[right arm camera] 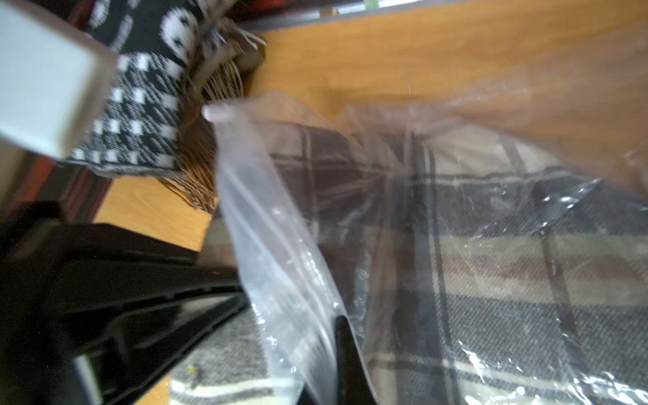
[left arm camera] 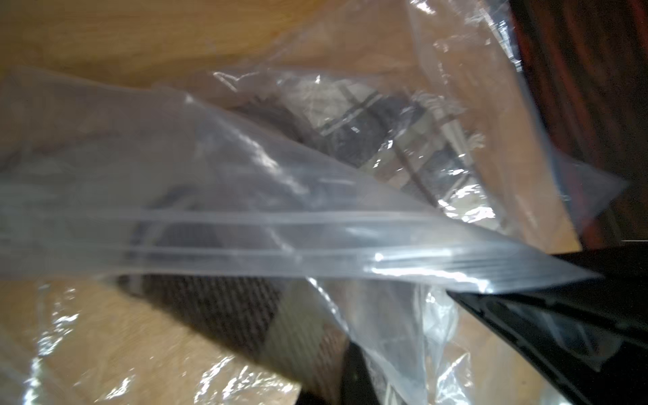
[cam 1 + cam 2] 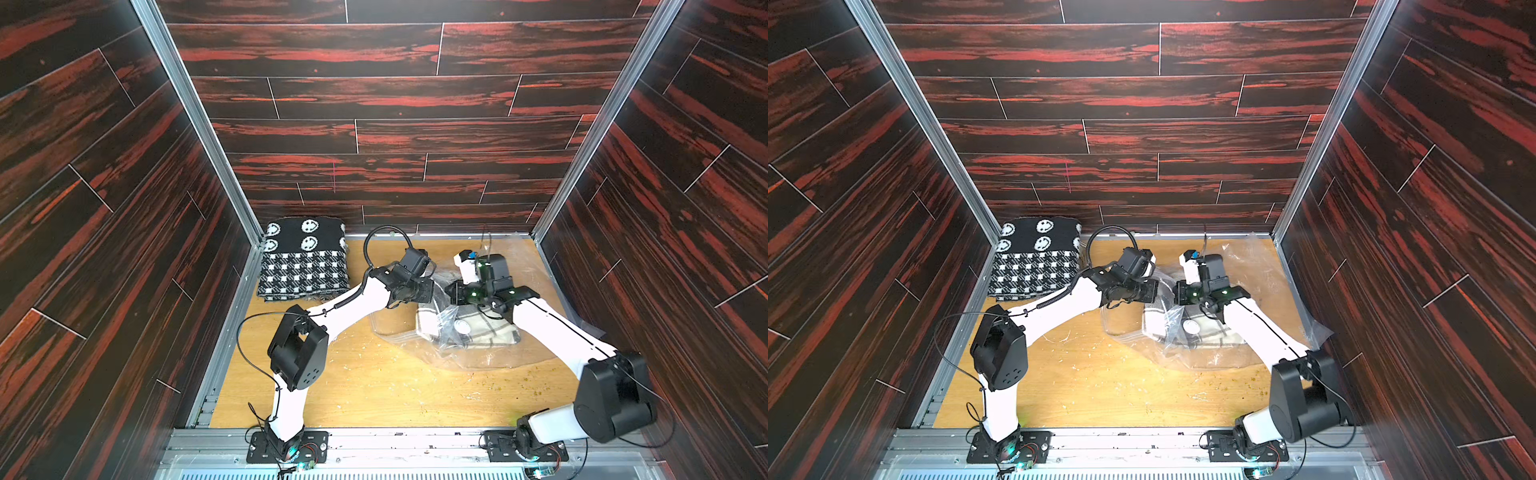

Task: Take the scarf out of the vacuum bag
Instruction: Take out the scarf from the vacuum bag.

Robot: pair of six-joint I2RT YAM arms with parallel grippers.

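Both top views: a clear bag (image 3: 457,357) (image 3: 1204,359) lies right of centre on a wooden table (image 3: 374,390), with a plaid scarf (image 3: 494,332) inside it. The left gripper (image 3: 433,289) and right gripper (image 3: 451,293) meet over the bag's far edge. A folded black-and-white cloth (image 3: 303,262) sits in the far left corner.

Left wrist view: the jaws are closed on the bag's zip strip (image 2: 315,238).

Right wrist view: the jaws are clamped on the bag's plastic edge, and the scarf (image 1: 508,280) is still enclosed.

No legible text, labels or numbers; only smiley-face motifs on folded black-and-white cloth (image 3: 305,257), table (image 3: 374,395) far-left corner
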